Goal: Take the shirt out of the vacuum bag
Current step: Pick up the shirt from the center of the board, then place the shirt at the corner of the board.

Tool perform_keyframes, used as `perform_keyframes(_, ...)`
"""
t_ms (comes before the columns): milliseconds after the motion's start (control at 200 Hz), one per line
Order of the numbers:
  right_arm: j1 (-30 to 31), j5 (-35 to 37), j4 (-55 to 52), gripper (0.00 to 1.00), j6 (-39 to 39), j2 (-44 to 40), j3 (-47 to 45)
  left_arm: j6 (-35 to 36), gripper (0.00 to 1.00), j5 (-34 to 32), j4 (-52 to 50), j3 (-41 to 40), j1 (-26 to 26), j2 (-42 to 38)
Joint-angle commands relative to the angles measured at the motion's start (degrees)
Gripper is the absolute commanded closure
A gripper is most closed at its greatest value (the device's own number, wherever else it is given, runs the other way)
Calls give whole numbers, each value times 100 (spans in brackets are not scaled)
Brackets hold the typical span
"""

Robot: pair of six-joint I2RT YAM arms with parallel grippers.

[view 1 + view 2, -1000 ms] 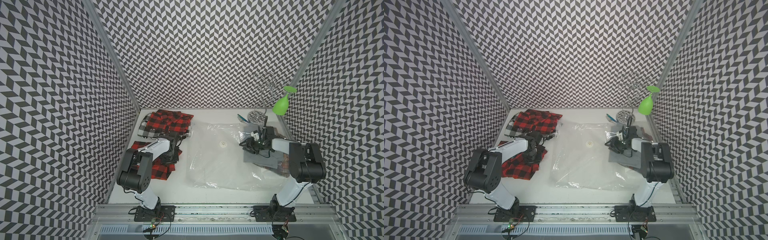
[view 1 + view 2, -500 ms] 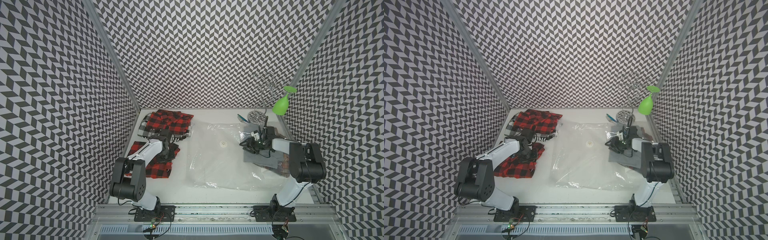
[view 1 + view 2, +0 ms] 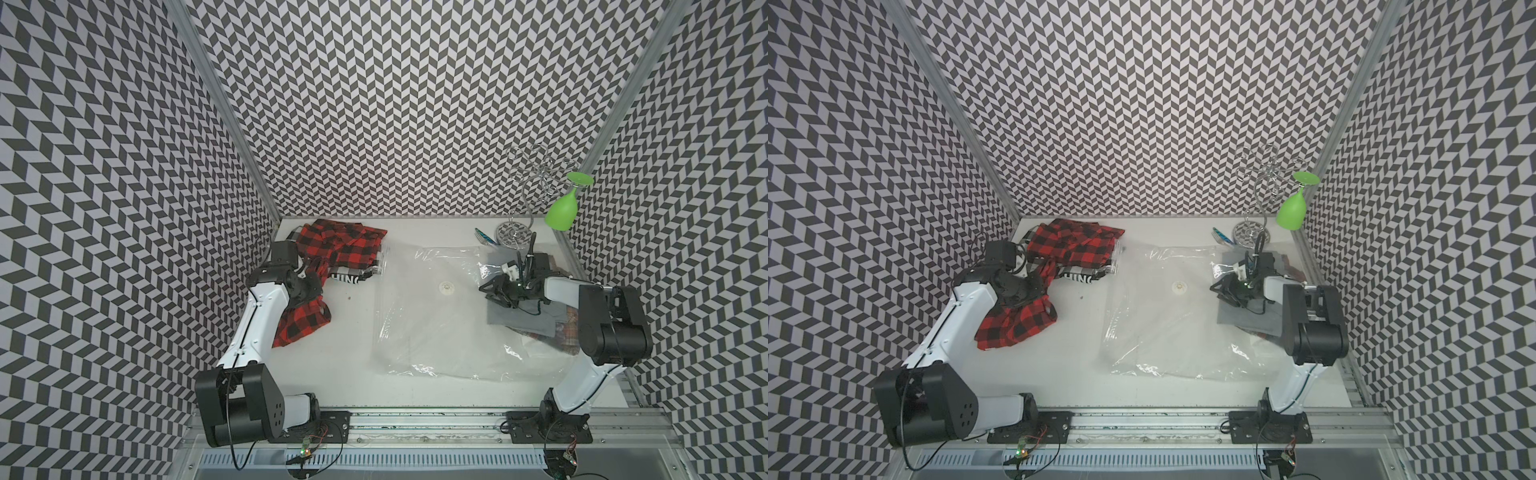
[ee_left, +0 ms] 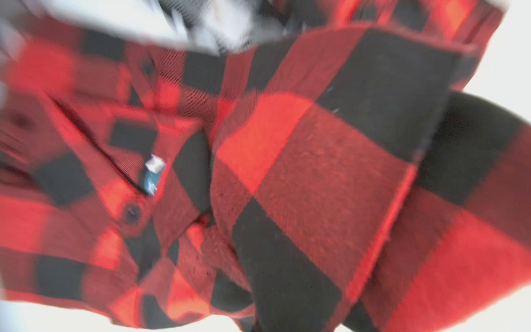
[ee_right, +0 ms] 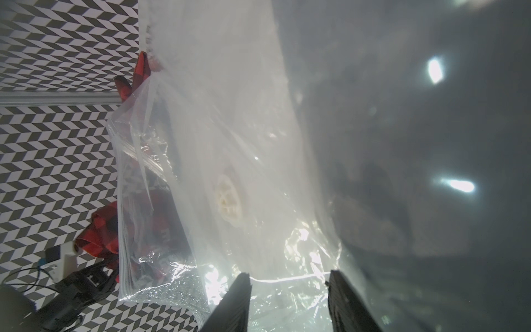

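Note:
A red-and-black plaid shirt (image 3: pixel 303 320) (image 3: pixel 1017 324) lies crumpled on the white table at the left, outside the vacuum bag. My left gripper (image 3: pixel 309 286) (image 3: pixel 1021 291) is on its upper end. The left wrist view is filled by bunched shirt (image 4: pixel 287 172), which hides the jaws. The clear vacuum bag (image 3: pixel 436 324) (image 3: pixel 1167 332) lies flat mid-table with its white valve (image 3: pixel 446 286) (image 5: pixel 228 201) facing up. My right gripper (image 3: pixel 492 291) (image 5: pixel 287 276) is at the bag's right edge, its fingers apart with bag film between them.
Another red plaid garment (image 3: pixel 345 245) sits on other clothes at the back left. A grey cloth (image 3: pixel 523 320) and a checked cloth (image 3: pixel 565 336) lie under my right arm. A wire rack (image 3: pixel 528 195) holding a green glass (image 3: pixel 563 208) stands at the back right.
My left arm has swung to the left, its jaws have narrowed, and the shirt has shifted a little left with it. The right arm and the bag have stayed put.

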Motion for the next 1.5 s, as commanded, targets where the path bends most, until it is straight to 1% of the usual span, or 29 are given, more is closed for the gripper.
perform_keyframes(0, -64, 105, 57, 53, -73, 77, 137, 436, 100, -11, 381, 674, 153, -159)
perform_keyframes(90, -62, 77, 59, 53, -62, 134, 135, 682, 100, 45, 699, 897, 244, -104)
perform_keyframes(250, -53, 81, -81, 53, -105, 240, 246, 1164, 100, 454, 1193, 1218, 505, -109)
perform_keyframes(380, -56, 88, -195, 53, -145, 285, 363, 1648, 100, 339, 1171, 1515, 597, -34)
perform_keyframes(511, -51, 73, -224, 53, -139, 358, 427, 1755, 100, 483, 1211, 1842, 805, 96)
perform_keyframes(771, -54, 87, -251, 53, -152, 413, 439, 2027, 100, 983, 1145, 3111, 1128, 826)
perform_keyframes(871, -53, 116, -309, 53, -187, 423, 451, 2218, 100, 987, 1010, 3557, 1190, 1171)
perform_keyframes(931, -49, 131, -369, 53, -235, 437, 467, 2284, 100, 903, 997, 3733, 1187, 1365)
perform_keyframes(1021, -55, 165, -432, 53, -258, 443, 478, 2406, 100, 963, 944, 4027, 1188, 1696)
perform_keyframes(1196, -56, 245, -582, 53, -352, 503, 560, 2557, 100, 1191, 705, 5007, 1151, 2607)
perform_keyframes(1372, -55, 306, -681, 53, -418, 578, 601, 2795, 100, 1300, 685, 5641, 905, 3317)
perform_keyframes(1497, -51, 331, -732, 53, -461, 651, 642, 3003, 100, 1055, 580, 5898, 621, 3725)
